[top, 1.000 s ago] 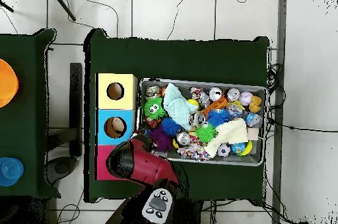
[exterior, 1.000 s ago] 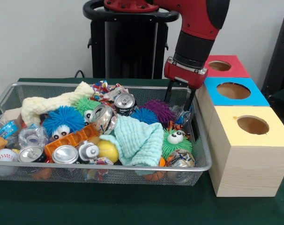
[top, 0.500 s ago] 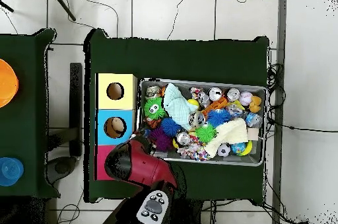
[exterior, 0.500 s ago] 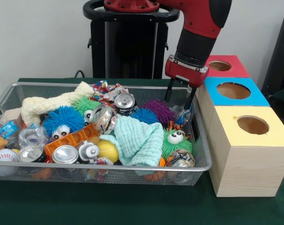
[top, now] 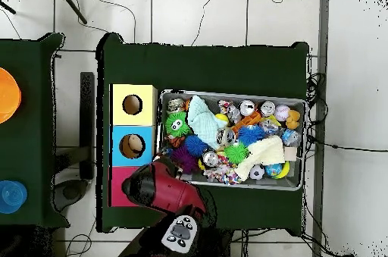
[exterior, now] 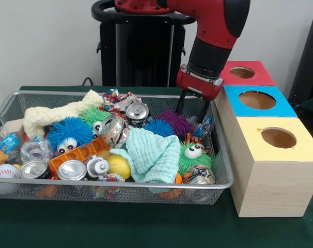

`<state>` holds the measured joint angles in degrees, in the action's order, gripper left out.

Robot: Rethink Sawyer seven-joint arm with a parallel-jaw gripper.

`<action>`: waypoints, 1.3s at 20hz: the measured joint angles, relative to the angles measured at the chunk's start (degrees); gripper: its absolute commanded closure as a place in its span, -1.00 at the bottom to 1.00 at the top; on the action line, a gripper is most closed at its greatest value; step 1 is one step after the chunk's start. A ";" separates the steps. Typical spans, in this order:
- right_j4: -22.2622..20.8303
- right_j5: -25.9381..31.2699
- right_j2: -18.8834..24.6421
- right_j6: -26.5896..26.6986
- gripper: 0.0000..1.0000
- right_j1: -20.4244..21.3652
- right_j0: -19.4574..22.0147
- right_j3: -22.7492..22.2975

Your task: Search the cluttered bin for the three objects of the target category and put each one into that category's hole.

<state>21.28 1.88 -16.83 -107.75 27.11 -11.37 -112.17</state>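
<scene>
Front view: the gripper [exterior: 190,110] is lowered over the wire mesh bin [exterior: 224,160] at its 2 o'clock corner, fingers spread apart with nothing clearly held, above a crinkled clear plastic bottle [exterior: 204,127] beside the purple spiky ball [exterior: 173,121]. That bottle is judged the likely target. Smooth wooden boxes with round holes are set alongside, the yellow-topped box [exterior: 260,101] nearest.

We see a glossy red arm [exterior: 218,20] of thick rounded segments, with a black cylindrical wrist [exterior: 204,56] below it. A silver band edges the red block under the wrist. Two thin black fingers [exterior: 180,104] hang from that block. Behind stands a black pedestal [exterior: 138,51] topped by a black ring.
</scene>
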 measured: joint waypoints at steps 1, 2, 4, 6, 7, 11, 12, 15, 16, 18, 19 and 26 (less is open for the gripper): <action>-0.11 0.00 0.10 0.00 -1.00 -0.06 0.18 -0.01; -0.27 0.01 0.26 0.00 -1.00 -0.11 0.41 -0.01; -1.57 0.00 2.18 0.00 -1.00 -0.14 2.74 0.00; -2.45 -0.01 3.63 0.00 -1.00 -0.14 4.42 0.00; -2.77 -0.01 4.12 0.00 -1.00 -0.14 5.01 -0.01; -6.69 -0.01 9.30 0.00 -1.00 1.10 12.34 -1.21; -7.39 -0.01 10.12 0.00 -1.00 1.36 13.60 -1.56; -12.11 -0.02 15.14 0.00 -1.00 2.78 21.82 -4.47; -12.46 -0.02 15.49 0.00 -1.00 2.85 22.37 -4.69; -13.91 -0.02 16.82 0.00 -1.00 3.15 24.44 -5.71; -14.26 -0.02 17.12 0.00 -1.00 3.25 24.86 -5.99; -17.15 -0.02 19.99 0.00 -1.00 4.31 26.20 -8.04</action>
<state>4.13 1.86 3.16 -107.75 31.42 14.83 -120.21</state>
